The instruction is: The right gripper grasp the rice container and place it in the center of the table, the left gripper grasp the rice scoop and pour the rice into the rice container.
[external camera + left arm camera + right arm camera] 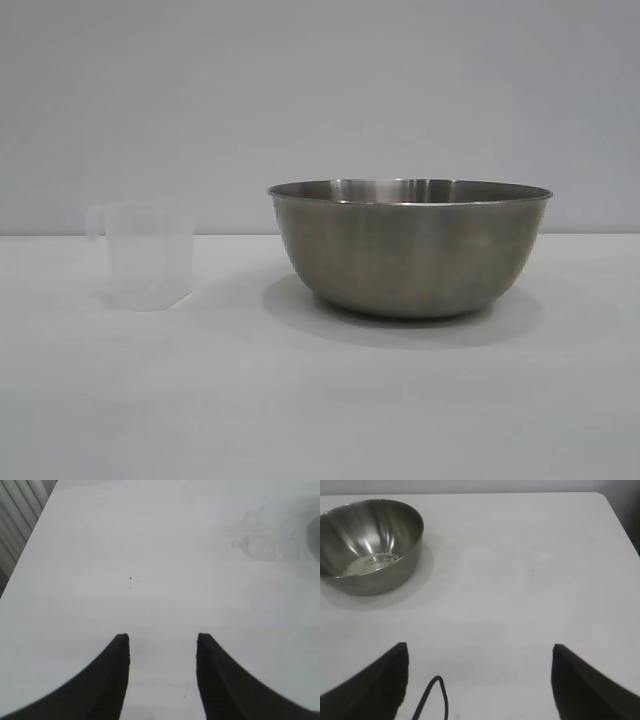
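The rice container [410, 248], a large steel bowl, stands on the white table [300, 400] right of centre. In the right wrist view the rice container [367, 545] holds a small heap of rice [370, 562] on its bottom. The translucent rice scoop [145, 252] stands upright to the container's left, handle away from it; nothing shows inside it. It shows faintly as the rice scoop [260, 542] in the left wrist view. My left gripper [162, 640] is open over bare table, well away from the scoop. My right gripper [480, 652] is wide open with nothing in it, well away from the container.
Neither arm shows in the exterior view. A ribbed grey surface [15, 515] lies beyond the table's edge in the left wrist view. A thin black cable [434, 697] loops between the right fingers. The table's far corner [600, 497] shows in the right wrist view.
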